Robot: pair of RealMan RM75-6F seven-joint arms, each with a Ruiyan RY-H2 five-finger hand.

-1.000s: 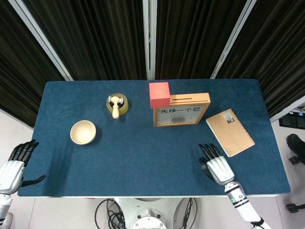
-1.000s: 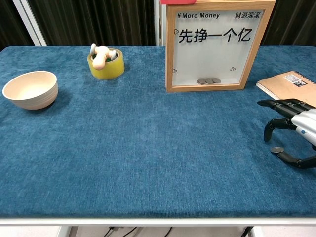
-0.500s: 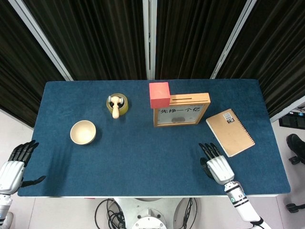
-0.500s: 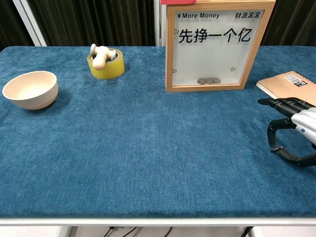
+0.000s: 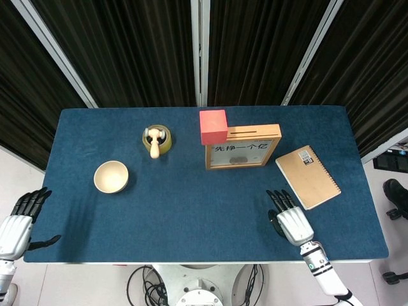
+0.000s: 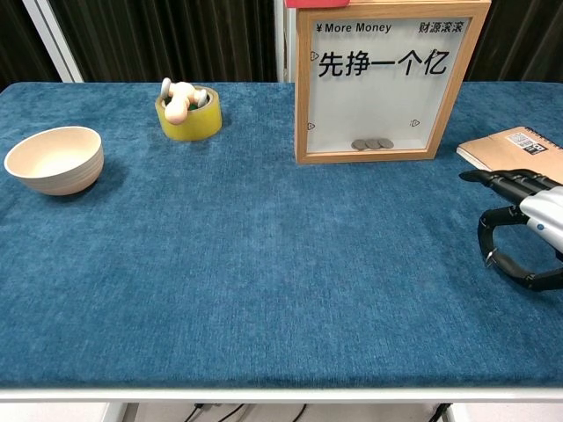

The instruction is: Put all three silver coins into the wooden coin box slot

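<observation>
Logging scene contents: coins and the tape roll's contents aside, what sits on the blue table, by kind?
Wooden-framed coin box: 1
Red cube: 1
Round beige bowl: 1
Yellow tape roll: 1
Brown spiral notebook: 1
Total: 5

- The right hand [image 6: 524, 230] sits low over the near right of the counter [image 6: 264, 264], thumb and a curled finger meeting in a pinch, the other fingers stretched forward.
- The left hand [image 5: 18, 220] hangs off the counter's near left corner, fingers spread, holding nothing.
</observation>
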